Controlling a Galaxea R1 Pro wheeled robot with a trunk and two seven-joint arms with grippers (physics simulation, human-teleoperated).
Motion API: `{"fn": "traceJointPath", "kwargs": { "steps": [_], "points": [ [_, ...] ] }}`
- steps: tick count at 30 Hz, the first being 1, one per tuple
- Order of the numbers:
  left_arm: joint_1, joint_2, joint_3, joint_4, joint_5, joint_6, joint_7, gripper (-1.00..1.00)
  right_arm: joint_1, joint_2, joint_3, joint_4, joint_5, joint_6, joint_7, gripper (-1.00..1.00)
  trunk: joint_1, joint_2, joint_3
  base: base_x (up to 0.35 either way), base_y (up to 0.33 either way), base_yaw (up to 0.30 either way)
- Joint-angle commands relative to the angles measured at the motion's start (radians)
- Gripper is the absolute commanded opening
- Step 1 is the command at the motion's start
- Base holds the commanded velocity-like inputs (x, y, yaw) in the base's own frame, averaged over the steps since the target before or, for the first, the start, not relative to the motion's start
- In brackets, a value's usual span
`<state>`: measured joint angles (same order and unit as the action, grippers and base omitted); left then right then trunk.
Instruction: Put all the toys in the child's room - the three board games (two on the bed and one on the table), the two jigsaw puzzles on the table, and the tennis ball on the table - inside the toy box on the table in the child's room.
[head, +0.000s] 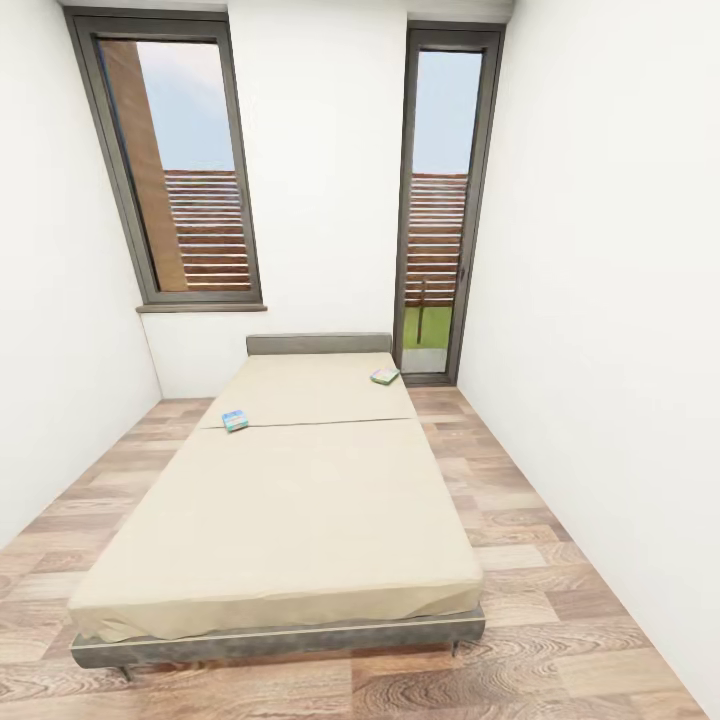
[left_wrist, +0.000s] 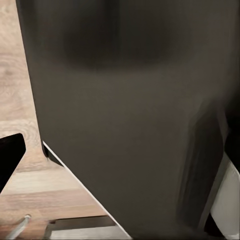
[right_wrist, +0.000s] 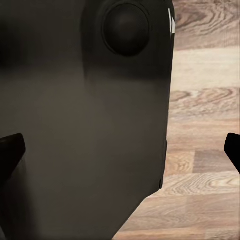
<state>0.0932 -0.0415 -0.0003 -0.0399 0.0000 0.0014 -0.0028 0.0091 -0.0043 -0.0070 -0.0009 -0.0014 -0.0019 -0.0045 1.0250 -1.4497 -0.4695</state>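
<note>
While the head camera looks down the length of the child's room (head: 330, 200), the bed (head: 290, 500) lies straight ahead, its foot nearest at six o'clock and its low grey headboard (head: 318, 344) at twelve o'clock against the white far wall. Two board games rest on the beige mattress, well apart from each other. One, a small flat blue box (head: 235, 420), sits near the bed's edge at about ten o'clock from the mattress centre, just beside the seam that crosses the mattress. A second, green-edged box (head: 385, 376) lies toward one o'clock, near the headboard; its lettering is too small to read. Two tall dark-framed windows (head: 180, 170) flank the wall behind the bed, and wood-plank floor (head: 540, 560) runs along both sides.

From the right wrist, two dark fingertips (right_wrist: 11, 150) stand wide apart at opposite edges of the picture, with a dark robot body panel (right_wrist: 85, 125) and plank floor between them. From the left wrist, one dark fingertip (left_wrist: 10, 155) shows beside a dark panel (left_wrist: 125, 125); I cannot tell whether those fingers are apart or together.
</note>
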Motion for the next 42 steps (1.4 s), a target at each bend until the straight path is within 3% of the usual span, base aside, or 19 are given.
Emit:
{"fn": "traceJointPath", "kwargs": {
  "steps": [1,8,20,28,34,42],
  "points": [
    [0.006,0.000,0.000,-0.002,0.000,0.000,0.000,1.00,0.000,0.000,-0.001,0.000,0.000,0.000,0.000,1.00,0.000,0.000,0.000,0.000,0.000,0.000],
    [0.062,-0.001,0.000,-0.004,0.000,0.000,0.000,1.00,0.000,-0.002,0.000,0.003,0.001,0.000,-0.001,1.00,0.000,0.000,0.000,0.000,0.000,0.000],
    [0.065,-0.003,-0.002,-0.015,0.002,0.001,0.002,1.00,0.000,-0.002,0.000,0.008,0.002,0.000,-0.002,1.00,0.000,0.000,0.000,0.000,0.000,0.000],
    [0.066,-0.003,-0.002,-0.147,0.007,0.004,0.000,1.00,-0.006,-0.002,0.001,-0.065,0.003,0.005,-0.004,1.00,0.000,0.000,0.000,0.000,0.000,0.000],
    [0.066,-0.003,-0.004,-0.199,0.009,0.005,-0.001,1.00,-0.009,-0.002,0.001,-0.111,0.003,0.027,-0.004,1.00,0.000,0.000,0.000,0.000,0.000,0.000],
    [0.066,-0.004,-0.005,-0.301,0.010,0.012,-0.002,1.00,-0.030,-0.002,0.001,-0.197,0.002,0.147,-0.004,1.00,0.000,0.000,0.000,0.000,0.000,0.000]
  ]
}}
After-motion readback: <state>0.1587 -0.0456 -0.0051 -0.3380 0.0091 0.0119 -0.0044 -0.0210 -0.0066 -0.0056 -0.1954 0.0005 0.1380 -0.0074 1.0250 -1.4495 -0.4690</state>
